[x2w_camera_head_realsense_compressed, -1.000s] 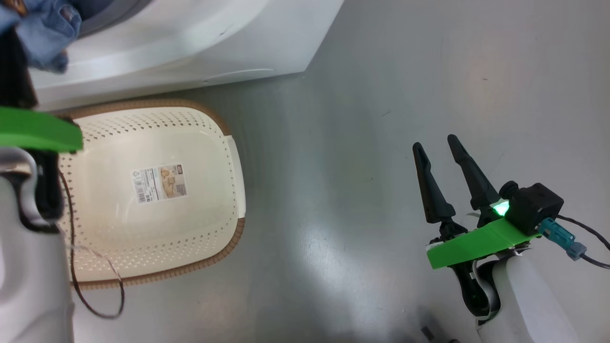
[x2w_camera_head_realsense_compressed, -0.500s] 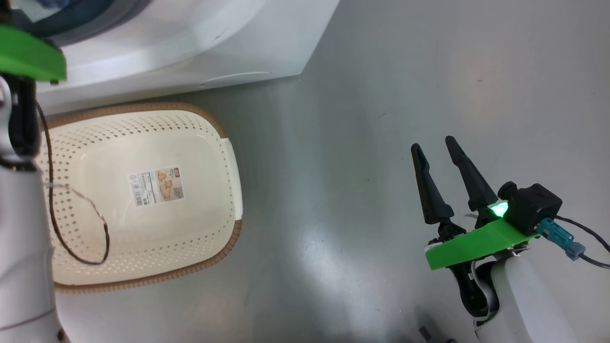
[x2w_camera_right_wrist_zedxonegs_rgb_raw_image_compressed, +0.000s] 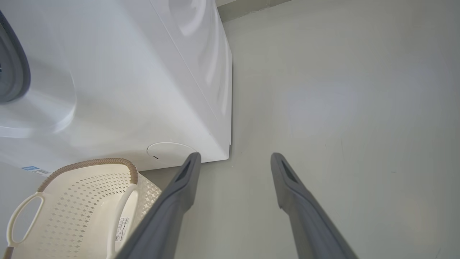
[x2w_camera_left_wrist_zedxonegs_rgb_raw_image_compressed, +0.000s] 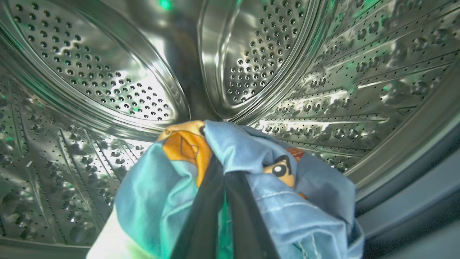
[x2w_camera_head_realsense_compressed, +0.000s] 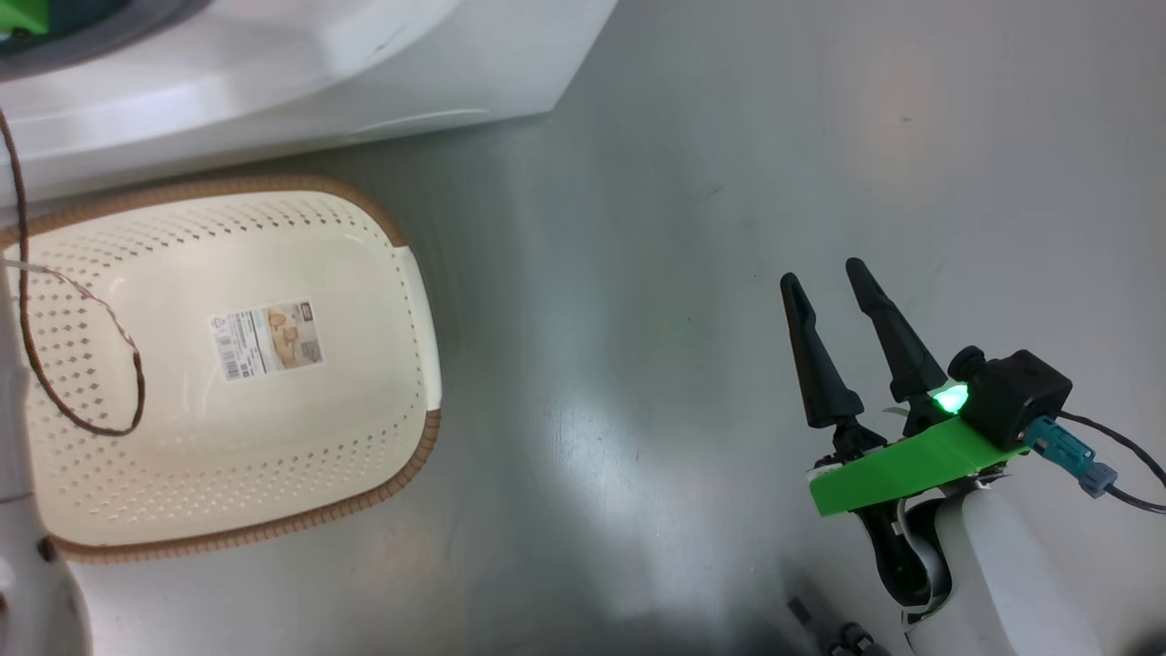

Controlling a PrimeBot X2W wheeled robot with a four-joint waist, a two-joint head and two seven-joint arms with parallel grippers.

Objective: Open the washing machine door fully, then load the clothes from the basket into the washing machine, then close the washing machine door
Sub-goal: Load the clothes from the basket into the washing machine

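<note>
The left gripper is pinching the clothes tight, deep inside the steel drum. In the head view, the basket is sitting at nine o'clock, just beside the washing machine at eleven. The right gripper is hanging with its fingers spread wide at four o'clock, holding nothing.

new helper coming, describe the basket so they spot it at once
Find the big white washing machine; the basket sits on the grey floor at its foot. Unlike the smooth machine, it is cream perforated plastic with a brown woven-look rim and a label sticker inside.
</note>
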